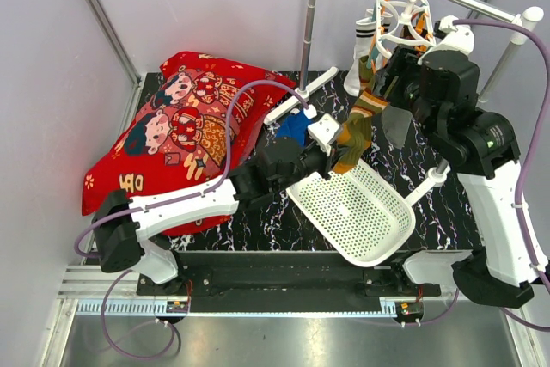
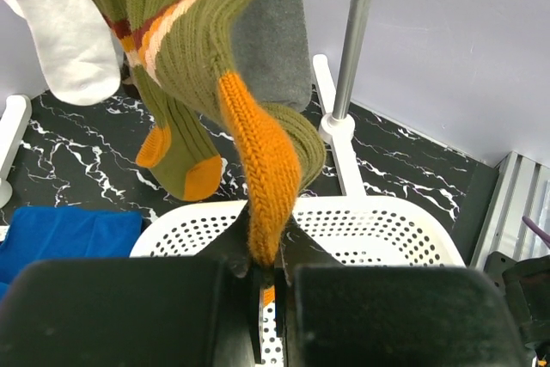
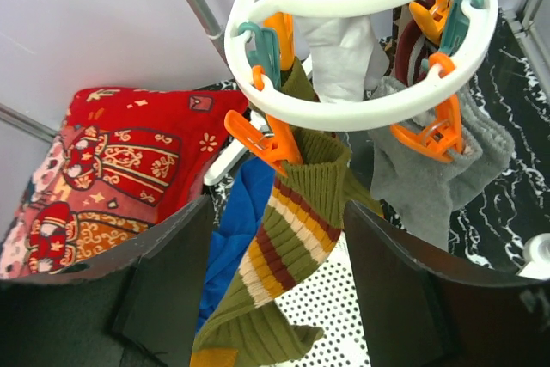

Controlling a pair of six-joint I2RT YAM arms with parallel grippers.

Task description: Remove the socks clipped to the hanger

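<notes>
Left end effector tight on olive sock by basket rim; right end effector wide around its cuff.

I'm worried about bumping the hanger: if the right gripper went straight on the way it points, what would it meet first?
Most likely the striped sock, hanging between the open jaws of the right gripper, just under its orange peg. The hanger ring sits higher. Depth is hard to judge.

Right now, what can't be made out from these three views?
- Top view: the hanger's lower pegs, hidden behind the right arm.
- Left wrist view: where the striped sock is clipped, cut off by the top edge.
- Right wrist view: the left pincer's grip on that sock, below the bottom edge.
</notes>
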